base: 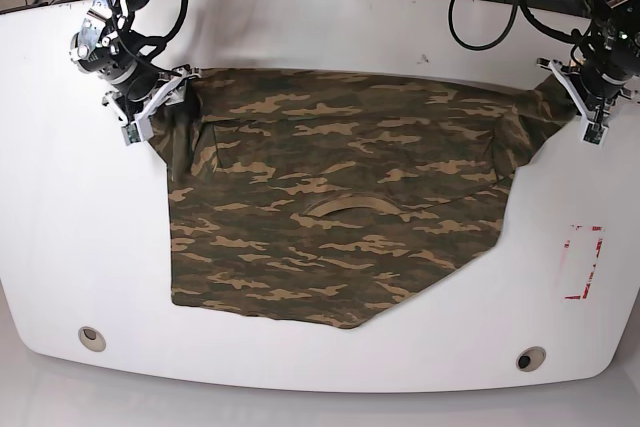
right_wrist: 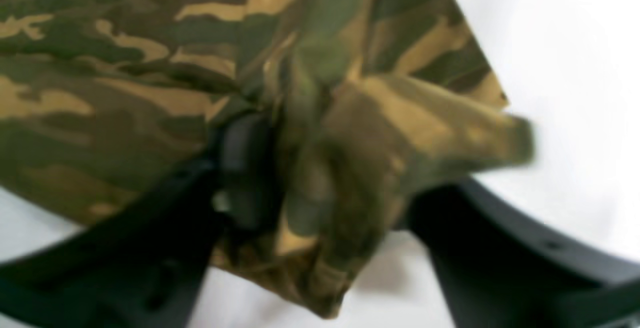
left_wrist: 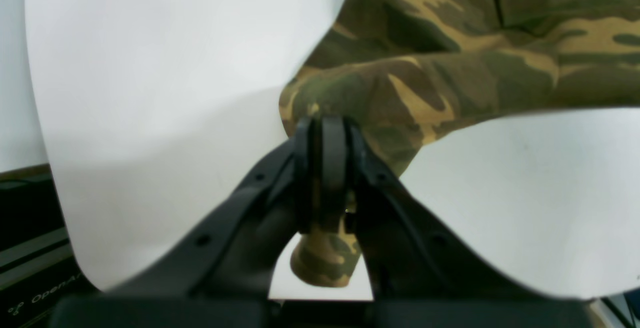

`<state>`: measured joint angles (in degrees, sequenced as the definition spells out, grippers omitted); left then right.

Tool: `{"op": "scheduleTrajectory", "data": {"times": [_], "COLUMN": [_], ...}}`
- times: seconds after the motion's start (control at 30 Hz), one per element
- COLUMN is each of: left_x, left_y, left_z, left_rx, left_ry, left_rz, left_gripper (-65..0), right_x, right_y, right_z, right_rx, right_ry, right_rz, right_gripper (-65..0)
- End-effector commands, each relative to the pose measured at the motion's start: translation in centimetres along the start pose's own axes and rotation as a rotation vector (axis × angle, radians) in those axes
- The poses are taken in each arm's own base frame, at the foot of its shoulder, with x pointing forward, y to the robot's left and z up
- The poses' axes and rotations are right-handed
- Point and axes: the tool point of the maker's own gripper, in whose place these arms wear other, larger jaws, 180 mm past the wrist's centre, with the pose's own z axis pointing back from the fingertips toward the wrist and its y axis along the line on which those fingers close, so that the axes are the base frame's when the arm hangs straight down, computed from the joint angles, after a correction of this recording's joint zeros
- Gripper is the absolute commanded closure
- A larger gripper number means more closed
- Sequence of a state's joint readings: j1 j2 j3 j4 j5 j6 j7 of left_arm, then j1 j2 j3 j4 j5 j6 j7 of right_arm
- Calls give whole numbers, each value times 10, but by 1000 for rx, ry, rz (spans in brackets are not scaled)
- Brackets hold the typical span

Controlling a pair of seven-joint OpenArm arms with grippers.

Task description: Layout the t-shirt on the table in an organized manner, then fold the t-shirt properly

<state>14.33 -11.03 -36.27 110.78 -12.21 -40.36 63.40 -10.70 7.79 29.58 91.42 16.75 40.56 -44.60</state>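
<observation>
While I've got the big glossy white table filling my base view, the soft camouflage-print t-shirt lies spread across its middle. The shirt's far edge is stretched between my two arms and its near edge sits well short of the two round grommet holes on the table's near side. The shirt is mostly flat, but its near hem runs crooked and comes to a point toward the near middle of the table.

My left gripper, over by the red-and-white tape mark side of the table, has its jaws pressed together on a bunched sleeve corner, with a tuft of cloth poking out behind the fingers. My right gripper, at the opposite far corner of the shirt, has its jaws standing apart with a wad of fabric loose between them. The picture there is blurry, so I can't tell how much cloth is touching either finger.

What worries me: with one side let go and the other clamped, any pull from the left arm would probably drag the whole shirt sideways and wrinkle it. Loose fabric could also snag on a right finger when that arm lifts, undoing the layout.
</observation>
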Motion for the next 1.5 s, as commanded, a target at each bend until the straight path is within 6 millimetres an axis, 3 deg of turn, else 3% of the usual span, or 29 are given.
{"op": "scheduleTrajectory", "data": {"times": [0.0, 0.27, 0.77, 1.1, 1.37, 1.47], "left_x": [9, 9, 9, 9, 11, 11], "left_y": [11, 12, 12, 13, 20, 20], "left_z": [5, 6, 6, 6, 8, 8], "left_rx": [34, 37, 37, 38, 54, 54], "left_ry": [-28, -28, -28, -28, -27, -27], "left_rz": [-12, -13, -13, -14, -33, -33], "left_gripper": [-11, -11, -11, -11, -11, -11], "right_x": [-2, 2, 49, 49, 43, 49], "right_y": [-9, -7, -17, -20, -43, -47], "right_z": [4, 14, 53, 53, 83, 86], "right_rx": [-33, -46, -173, -181, -286, -302], "right_ry": [29, 15, -81, -64, -32, -52], "right_rz": [16, 49, 96, 95, 77, 76], "right_gripper": [-363, -363, -368, -365, -365, -365]}}
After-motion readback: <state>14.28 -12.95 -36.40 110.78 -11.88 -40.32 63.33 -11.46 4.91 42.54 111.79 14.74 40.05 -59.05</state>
